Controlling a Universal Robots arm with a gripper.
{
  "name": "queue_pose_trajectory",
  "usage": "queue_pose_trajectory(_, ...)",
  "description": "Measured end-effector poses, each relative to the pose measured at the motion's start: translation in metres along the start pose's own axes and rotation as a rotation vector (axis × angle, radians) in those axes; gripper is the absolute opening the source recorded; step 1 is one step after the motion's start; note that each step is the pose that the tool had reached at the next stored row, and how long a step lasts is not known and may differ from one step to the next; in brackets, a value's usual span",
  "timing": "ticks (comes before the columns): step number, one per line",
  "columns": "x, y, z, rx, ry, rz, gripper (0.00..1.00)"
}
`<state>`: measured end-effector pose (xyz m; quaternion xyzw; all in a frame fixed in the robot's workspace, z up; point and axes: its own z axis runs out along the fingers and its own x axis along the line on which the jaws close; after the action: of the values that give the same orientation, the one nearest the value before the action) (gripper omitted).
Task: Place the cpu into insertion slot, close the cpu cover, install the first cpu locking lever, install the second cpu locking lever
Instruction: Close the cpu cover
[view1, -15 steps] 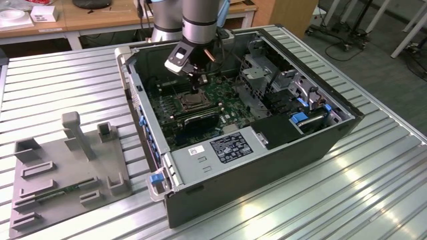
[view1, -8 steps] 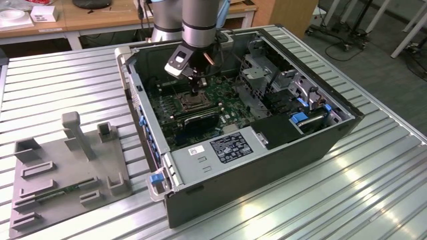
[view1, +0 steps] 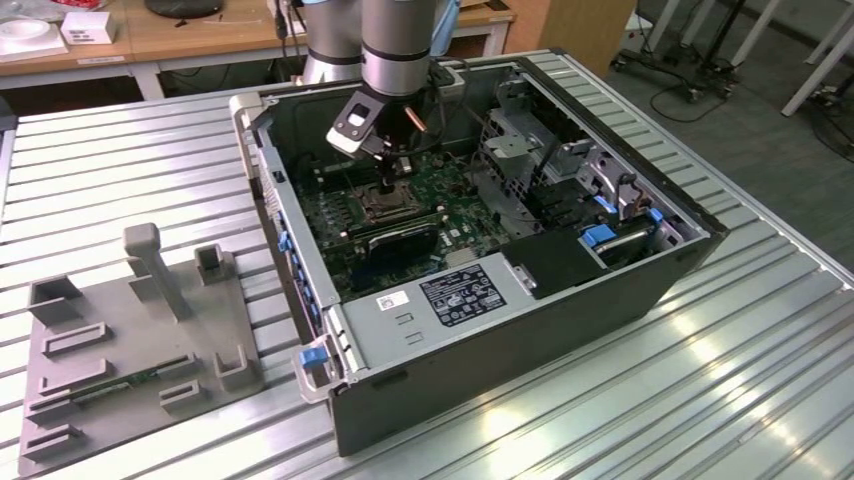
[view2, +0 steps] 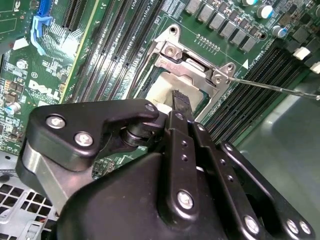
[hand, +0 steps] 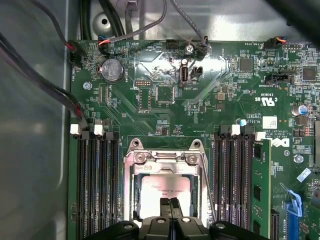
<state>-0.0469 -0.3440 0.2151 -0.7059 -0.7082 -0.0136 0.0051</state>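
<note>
My gripper (view1: 388, 187) reaches down into the open computer case, right over the insertion slot (view1: 390, 208) on the green board. In both wrist views the cpu (hand: 165, 186) (view2: 161, 91) lies flat in the slot, its pale metal top showing through the window of the cpu cover (hand: 165, 158) (view2: 194, 71), which lies down over it. The two fingertips (hand: 170, 206) are pressed together, shut, at the cpu's top near the cover's window edge, with nothing held between them. A thin metal locking lever (view2: 280, 88) sticks out sideways from the socket's hinge end.
Long black memory slots (hand: 95, 180) flank the socket on both sides, one with a module (hand: 261, 190) in it. Cables (hand: 45, 85) run along the case wall. A black box (view1: 461, 292) and drive cage (view1: 607, 215) fill the case's right end. A grey fixture plate (view1: 134, 340) lies at the exterior view's left.
</note>
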Motion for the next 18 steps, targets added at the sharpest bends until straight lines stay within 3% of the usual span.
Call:
queue_pose_trajectory(6,0.0,0.0,0.0001,0.0023,0.0011,-0.092,0.11)
queue_pose_trajectory(12,0.0,0.0,0.0001,0.0028,0.0013,-0.106,0.11)
queue_pose_trajectory(18,0.0,0.0,0.0008,0.0056,0.0028,-0.215,0.11)
